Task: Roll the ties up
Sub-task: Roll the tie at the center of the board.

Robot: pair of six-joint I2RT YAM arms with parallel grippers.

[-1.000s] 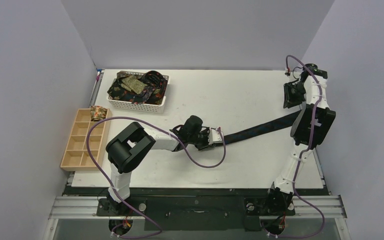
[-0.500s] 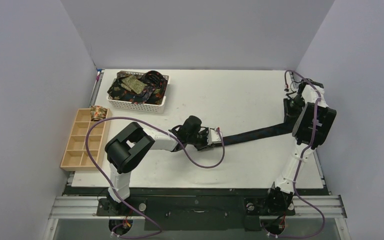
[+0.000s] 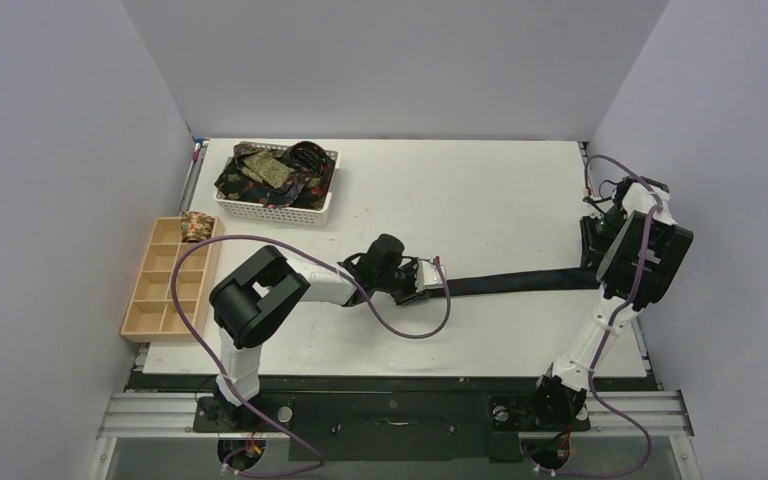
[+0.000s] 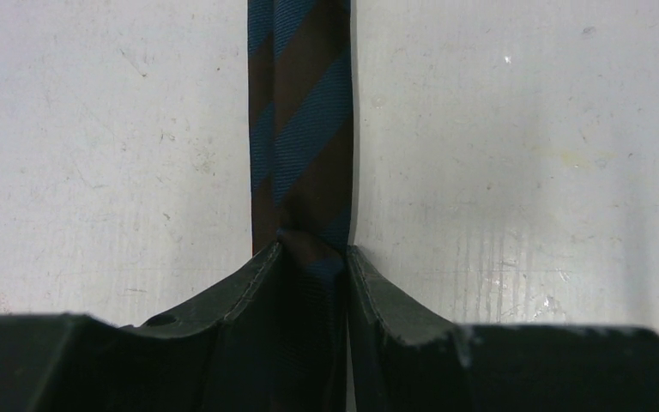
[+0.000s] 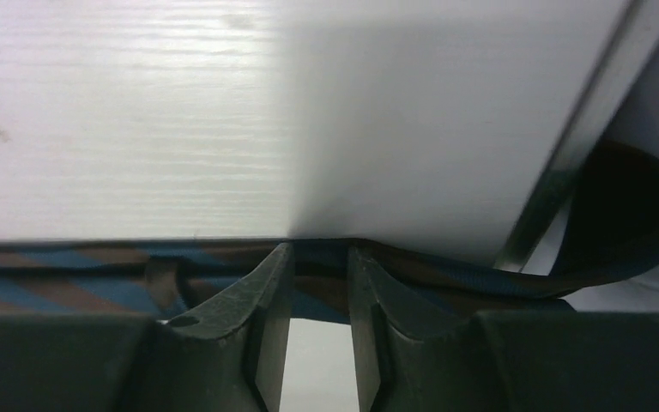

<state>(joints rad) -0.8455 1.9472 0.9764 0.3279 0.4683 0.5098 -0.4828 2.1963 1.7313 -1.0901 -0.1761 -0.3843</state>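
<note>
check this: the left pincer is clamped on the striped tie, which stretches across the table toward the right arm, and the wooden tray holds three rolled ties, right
Not three: the top external view shows one rolled tie in the wooden tray, in a far corner compartment. The left pincer is clamped on the striped tie as said.

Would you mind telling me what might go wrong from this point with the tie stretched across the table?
1. The striped tie lies straight between the left gripper, shut on one end, and the right gripper, whose hold is unclear; more pull may slip it free.
2. The tie's far end droops past the table edge and could snag there during rolling.
</note>
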